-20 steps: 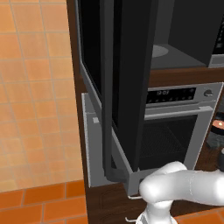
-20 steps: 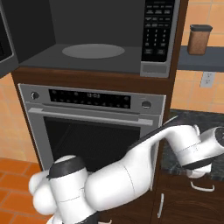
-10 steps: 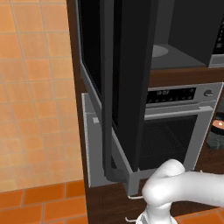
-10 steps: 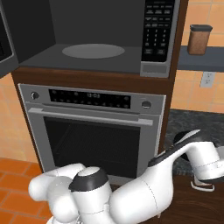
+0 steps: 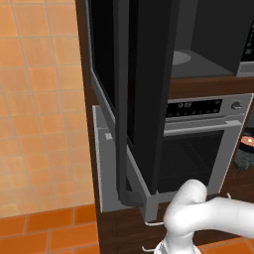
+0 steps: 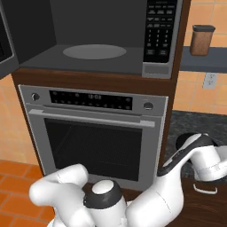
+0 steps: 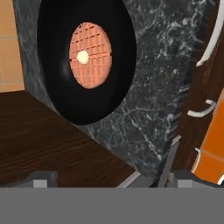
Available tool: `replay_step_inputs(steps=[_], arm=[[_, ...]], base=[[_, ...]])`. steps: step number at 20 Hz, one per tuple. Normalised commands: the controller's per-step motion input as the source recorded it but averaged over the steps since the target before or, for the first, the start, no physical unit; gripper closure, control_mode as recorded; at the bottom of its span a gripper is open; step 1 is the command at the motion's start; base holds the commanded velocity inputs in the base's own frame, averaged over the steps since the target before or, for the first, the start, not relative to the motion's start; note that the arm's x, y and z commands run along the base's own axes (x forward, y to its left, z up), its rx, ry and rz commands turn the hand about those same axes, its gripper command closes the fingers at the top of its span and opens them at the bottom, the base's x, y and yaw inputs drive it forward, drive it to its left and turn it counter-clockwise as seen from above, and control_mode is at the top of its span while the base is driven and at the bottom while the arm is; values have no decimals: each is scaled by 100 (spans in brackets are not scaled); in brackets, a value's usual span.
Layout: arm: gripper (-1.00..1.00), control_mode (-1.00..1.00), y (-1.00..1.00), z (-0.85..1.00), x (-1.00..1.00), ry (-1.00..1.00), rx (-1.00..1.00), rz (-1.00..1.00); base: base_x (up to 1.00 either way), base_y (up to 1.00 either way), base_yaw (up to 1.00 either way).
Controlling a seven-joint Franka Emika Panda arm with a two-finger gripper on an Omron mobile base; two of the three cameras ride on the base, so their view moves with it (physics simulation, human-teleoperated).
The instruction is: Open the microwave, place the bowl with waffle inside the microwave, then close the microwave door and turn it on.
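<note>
Microwave door [image 5: 144, 94], black glass, swung wide; grey cavity of the microwave [image 6: 95, 37] exposed with its flat oval turntable [image 6: 94, 51]. Round black bowl [image 7: 83, 61] holding gridded orange-brown waffle [image 7: 90, 55] sits on dark marbled desk [image 7: 164, 83]. Jaws wide, empty, apart from the bowl.

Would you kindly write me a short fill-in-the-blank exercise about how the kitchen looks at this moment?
1. The wide black glass microwave door stands ____.
2. The round orange-brown gridded waffle lies inside the small round black ____.
3. On the floor of the built-in microwave lies a round grey turntable plate, and nothing rests ____ it.
4. The steel oven sits directly ____ the microwave.

Missing words: open; bowl; on; below
</note>
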Motion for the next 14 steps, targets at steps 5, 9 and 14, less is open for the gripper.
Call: replay_step_inputs(steps=[5,9,14], arm=[[-100,-100,-17,-28,48,1,7,0],[-100,-100,-46,-32,12,6,8,0],[-100,-100,-37,-17,4,10,8,-2]], base=[[0,0,0],[0,0,0],[0,0,0]])
